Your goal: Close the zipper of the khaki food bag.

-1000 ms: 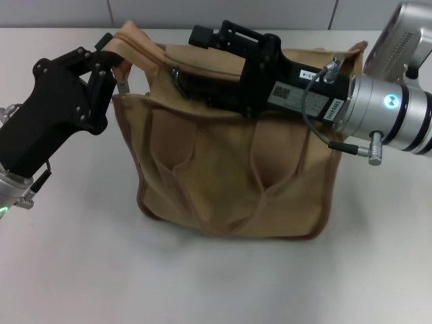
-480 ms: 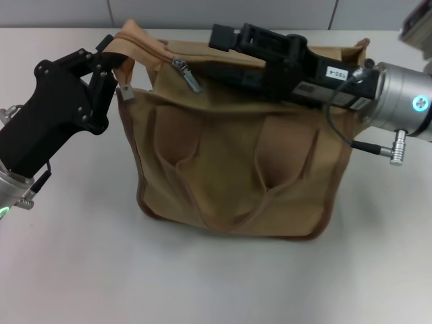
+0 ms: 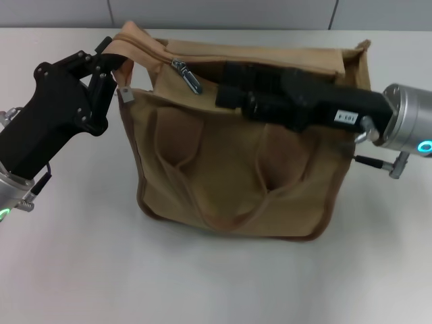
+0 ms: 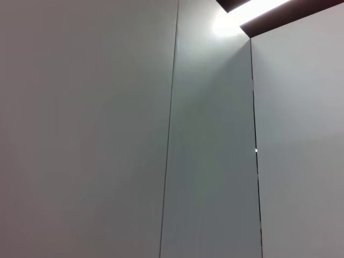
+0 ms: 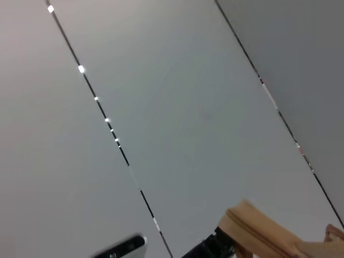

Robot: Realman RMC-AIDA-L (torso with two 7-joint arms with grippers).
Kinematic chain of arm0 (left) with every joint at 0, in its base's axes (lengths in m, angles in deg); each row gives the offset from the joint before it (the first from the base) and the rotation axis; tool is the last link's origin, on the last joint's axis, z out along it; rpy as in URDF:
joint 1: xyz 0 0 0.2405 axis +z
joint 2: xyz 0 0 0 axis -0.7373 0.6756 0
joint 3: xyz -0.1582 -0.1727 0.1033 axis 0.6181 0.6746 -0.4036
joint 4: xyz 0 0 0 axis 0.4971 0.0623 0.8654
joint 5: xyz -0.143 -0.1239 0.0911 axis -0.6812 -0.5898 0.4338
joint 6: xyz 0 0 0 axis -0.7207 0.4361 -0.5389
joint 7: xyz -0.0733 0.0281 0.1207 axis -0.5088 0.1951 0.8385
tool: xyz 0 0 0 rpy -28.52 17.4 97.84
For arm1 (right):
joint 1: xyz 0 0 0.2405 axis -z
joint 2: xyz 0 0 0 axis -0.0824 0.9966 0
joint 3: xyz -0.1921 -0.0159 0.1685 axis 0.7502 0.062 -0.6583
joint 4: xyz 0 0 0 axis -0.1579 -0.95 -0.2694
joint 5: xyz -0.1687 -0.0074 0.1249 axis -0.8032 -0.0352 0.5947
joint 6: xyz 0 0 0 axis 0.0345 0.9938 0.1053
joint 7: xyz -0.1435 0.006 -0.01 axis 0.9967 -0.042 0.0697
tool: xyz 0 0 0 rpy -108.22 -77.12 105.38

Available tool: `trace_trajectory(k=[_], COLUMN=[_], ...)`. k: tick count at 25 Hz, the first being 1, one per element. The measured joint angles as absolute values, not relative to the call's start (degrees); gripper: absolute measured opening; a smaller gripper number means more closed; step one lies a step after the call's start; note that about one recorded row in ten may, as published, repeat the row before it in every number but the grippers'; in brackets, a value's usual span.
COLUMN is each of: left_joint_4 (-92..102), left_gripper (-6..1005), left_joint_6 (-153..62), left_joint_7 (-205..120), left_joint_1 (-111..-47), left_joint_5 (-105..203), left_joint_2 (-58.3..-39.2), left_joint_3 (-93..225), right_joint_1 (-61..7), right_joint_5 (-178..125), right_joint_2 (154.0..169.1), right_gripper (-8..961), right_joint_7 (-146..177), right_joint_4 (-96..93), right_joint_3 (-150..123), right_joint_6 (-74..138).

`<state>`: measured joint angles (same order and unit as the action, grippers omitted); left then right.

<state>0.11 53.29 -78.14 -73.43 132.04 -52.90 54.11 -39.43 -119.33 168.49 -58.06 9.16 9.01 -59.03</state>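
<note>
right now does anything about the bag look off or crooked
Yes. The left gripper pinches the bag's top left corner and lifts it, so the top panel sits lopsided. The zipper pull lies loose near that raised corner, with nothing holding it. The right gripper lies across the bag's top, beside the pull.

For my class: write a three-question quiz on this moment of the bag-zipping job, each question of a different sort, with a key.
1. True or false: the left pincer grips the bag at its left top corner.
2. Where is the silver pull tab? A) at the right end of the zipper B) near its left end C) off the bag
3. Fill in: the right pincer lies across the bag's ____ edge.

Key: 1 true; 2 B; 3 top. The tab hangs free, just left of the right pincer's tip and not held by it.
</note>
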Motion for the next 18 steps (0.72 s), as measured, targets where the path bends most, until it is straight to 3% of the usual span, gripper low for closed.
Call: trace_trajectory(k=[18], left_joint_4=[0.78], left_gripper=[23], left_joint_6=[53.36], left_joint_7=[-78.15], left_joint_1=[-74.43], left_joint_5=[132.13], left_joint_2=[-52.90], left_joint_3=[54.10], right_joint_1=[-41.73], right_joint_5=[-118.01], right_joint_2=[168.54], right_gripper=[761], right_joint_7=[-61.59], right_joint_4=[5.64], right_joint_3=[11.61], right_joint_6=[-54.07])
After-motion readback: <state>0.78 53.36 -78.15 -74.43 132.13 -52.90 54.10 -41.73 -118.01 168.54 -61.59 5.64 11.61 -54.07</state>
